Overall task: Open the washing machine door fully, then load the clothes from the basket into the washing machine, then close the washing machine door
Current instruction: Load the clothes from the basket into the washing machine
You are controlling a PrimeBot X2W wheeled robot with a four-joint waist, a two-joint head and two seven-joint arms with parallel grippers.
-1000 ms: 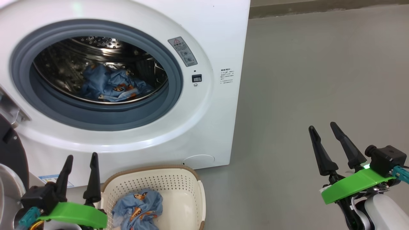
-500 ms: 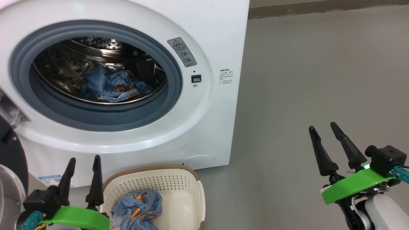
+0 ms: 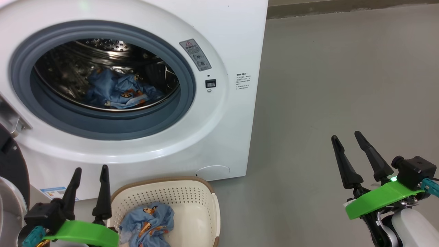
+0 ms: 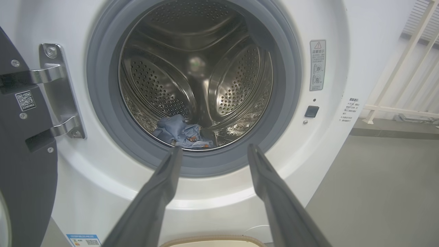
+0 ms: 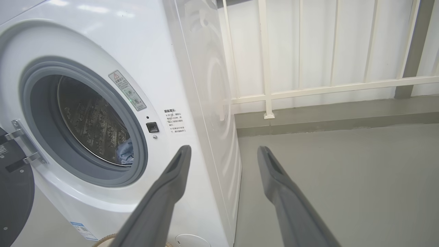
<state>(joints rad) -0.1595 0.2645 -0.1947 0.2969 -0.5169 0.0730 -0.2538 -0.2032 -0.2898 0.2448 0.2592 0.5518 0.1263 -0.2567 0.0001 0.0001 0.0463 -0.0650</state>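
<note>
The white washing machine [image 3: 236, 41] stands open, its black-rimmed door [image 3: 12, 171] swung out to the left; in the left wrist view the door [image 4: 24, 154] hangs on steel hinges. One light blue printed garment [image 3: 116, 90] lies in the steel drum, also seen as the garment [image 4: 180, 132] in the left wrist view. A second garment [image 3: 147, 224] lies in the cream basket [image 3: 202, 202] on the floor before the machine. My left gripper [image 3: 90, 169] is open and empty, just left of the basket. My right gripper [image 3: 346, 135] is open and empty over bare floor at the right.
Grey floor [image 3: 343, 68] stretches to the right of the machine. A white railing [image 5: 308, 89] and wall run behind it. A small blue label [image 3: 55, 192] sits low on the machine front.
My left gripper has shifted slightly down and right beside the basket. The right gripper, the garments and the door have stayed put.
</note>
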